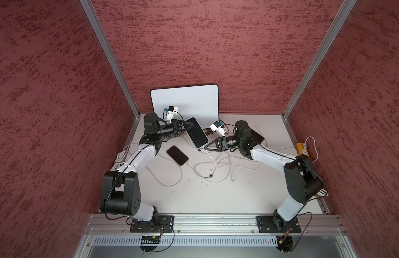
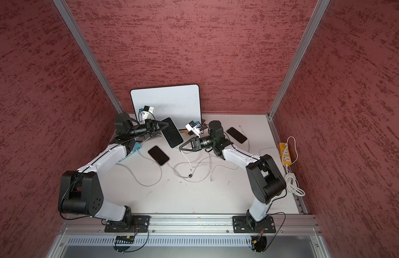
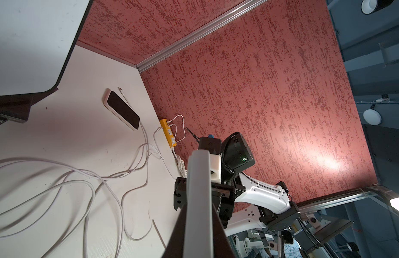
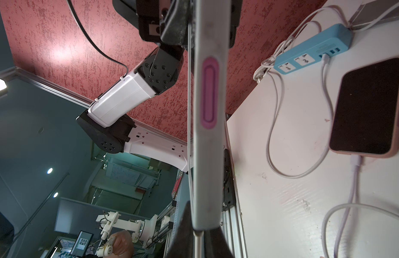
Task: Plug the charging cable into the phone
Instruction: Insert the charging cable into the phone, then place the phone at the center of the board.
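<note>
In both top views the phone (image 1: pixel 196 133) (image 2: pixel 171 133), dark screen in a white case, hangs tilted above the table between the two arms. My left gripper (image 1: pixel 190 126) is shut on its far end; the left wrist view shows the phone's pale edge (image 3: pixel 198 189) clamped between the dark fingers (image 3: pixel 219 236). My right gripper (image 1: pixel 204 147) is shut on the white charging cable's plug (image 4: pixel 198 238), pressed against the phone's near end (image 4: pixel 207 219). I cannot tell how deep the plug sits. The cable (image 1: pixel 211 157) trails down to the table.
A pink-cased phone (image 1: pixel 177 155) lies on the table with a cable in it. Another phone (image 2: pixel 236 135) lies at the back right. A whiteboard (image 1: pixel 187 100) leans on the rear wall. Loose white cables (image 1: pixel 218 166) tangle mid-table. A yellow power strip (image 1: pixel 302 149) and a blue one (image 2: pixel 136 147) sit at the sides.
</note>
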`<action>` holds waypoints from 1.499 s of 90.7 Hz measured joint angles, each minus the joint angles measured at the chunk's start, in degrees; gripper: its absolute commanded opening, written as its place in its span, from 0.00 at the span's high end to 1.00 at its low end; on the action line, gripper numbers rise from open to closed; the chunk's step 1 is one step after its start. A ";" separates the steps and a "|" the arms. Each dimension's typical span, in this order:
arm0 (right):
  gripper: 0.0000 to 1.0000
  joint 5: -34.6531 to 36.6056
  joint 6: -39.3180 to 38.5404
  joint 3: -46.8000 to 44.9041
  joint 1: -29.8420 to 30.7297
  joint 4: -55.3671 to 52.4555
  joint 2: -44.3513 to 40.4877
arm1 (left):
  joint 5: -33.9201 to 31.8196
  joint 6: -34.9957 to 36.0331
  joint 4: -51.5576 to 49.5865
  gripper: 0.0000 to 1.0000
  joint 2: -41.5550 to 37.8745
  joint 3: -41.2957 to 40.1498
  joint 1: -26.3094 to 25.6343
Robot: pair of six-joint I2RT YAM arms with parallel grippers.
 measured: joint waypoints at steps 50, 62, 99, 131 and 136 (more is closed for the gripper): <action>1.00 -0.31 3.89 0.92 -0.33 6.78 2.97 | -2.51 0.09 0.33 1.00 -0.11 0.00 -0.28; 0.53 -0.02 3.82 1.07 -0.55 6.47 3.19 | -3.02 0.33 0.26 1.00 -0.11 0.00 -0.26; 0.25 8.09 -7.61 -3.80 -5.97 -5.07 -7.19 | -3.26 2.86 -8.44 1.00 3.34 0.02 -0.02; 0.26 32.81 -22.25 -1.92 -8.83 -37.75 -9.38 | -13.79 9.81 -17.25 1.00 20.74 0.09 -5.95; 0.26 36.35 -23.63 -1.92 -8.83 -41.22 -9.38 | -14.93 10.64 -18.21 0.99 22.47 0.15 -7.08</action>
